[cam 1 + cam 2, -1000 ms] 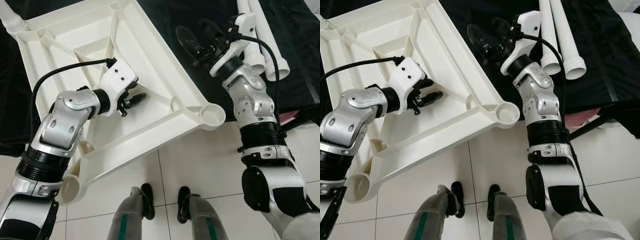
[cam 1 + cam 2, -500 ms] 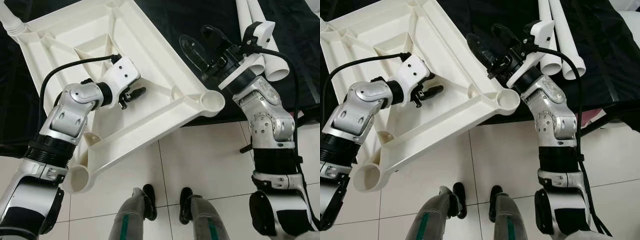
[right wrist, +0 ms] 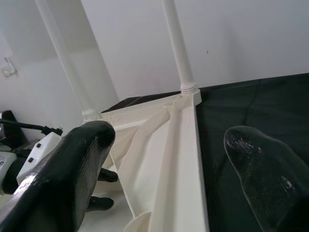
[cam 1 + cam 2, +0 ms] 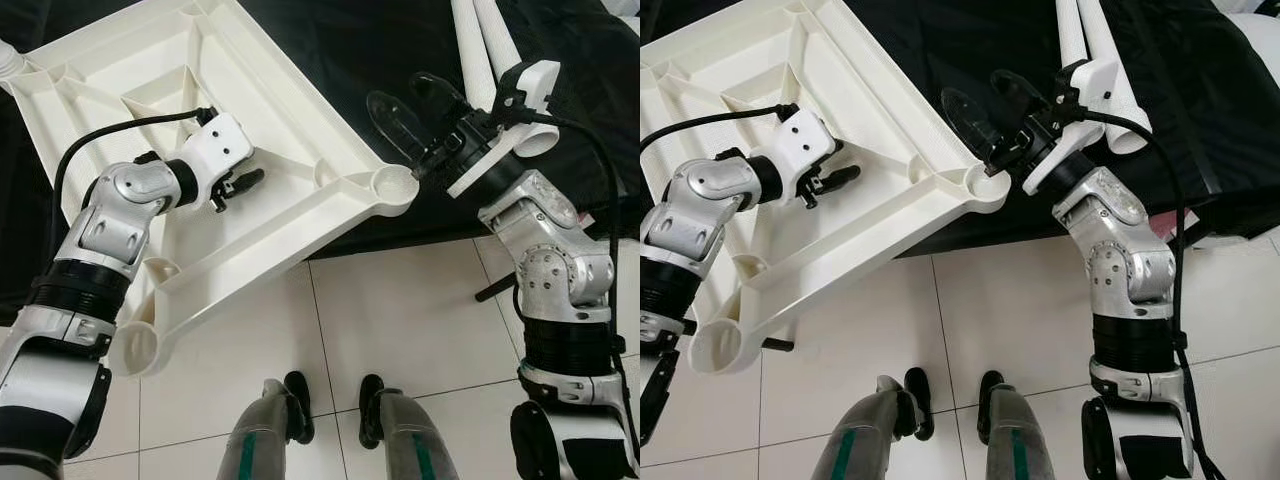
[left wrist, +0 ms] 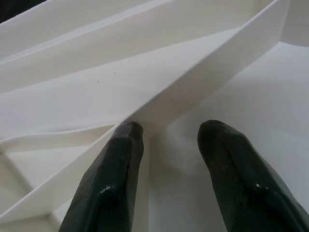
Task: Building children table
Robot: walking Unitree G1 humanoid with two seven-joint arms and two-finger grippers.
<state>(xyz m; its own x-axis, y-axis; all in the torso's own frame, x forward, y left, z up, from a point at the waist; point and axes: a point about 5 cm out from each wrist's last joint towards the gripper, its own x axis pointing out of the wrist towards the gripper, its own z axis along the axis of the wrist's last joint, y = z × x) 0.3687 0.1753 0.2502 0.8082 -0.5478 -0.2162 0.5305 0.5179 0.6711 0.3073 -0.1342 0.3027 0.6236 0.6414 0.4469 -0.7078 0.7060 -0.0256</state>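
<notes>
Nearest to you are the robot's own legs [image 4: 330, 430] on the tiled floor [image 4: 420, 320]. Above them the upturned white table top [image 4: 250, 130] hangs half over the edge of the black-covered surface [image 4: 970, 60], with its ribs facing up.

Your left gripper [image 4: 232, 185] rests inside the ribbed underside. In the left wrist view its fingers [image 5: 108, 179] stand apart on either side of a rib and hold nothing.

The right gripper [image 4: 410, 110] has changed most. One second ago it was further out over the black cloth; now it has come back and hovers just beside the empty corner socket [image 4: 393, 181], fingers spread wide, gripping nothing. The table top has also shifted, but the head has not moved.

Further away, two loose white legs [image 4: 1095, 60] lie on the cloth, and the right wrist view shows two legs [image 3: 176, 46] already standing in the far sockets. I judge that this near socket is the next one to fill, so a leg must be fetched first.
</notes>
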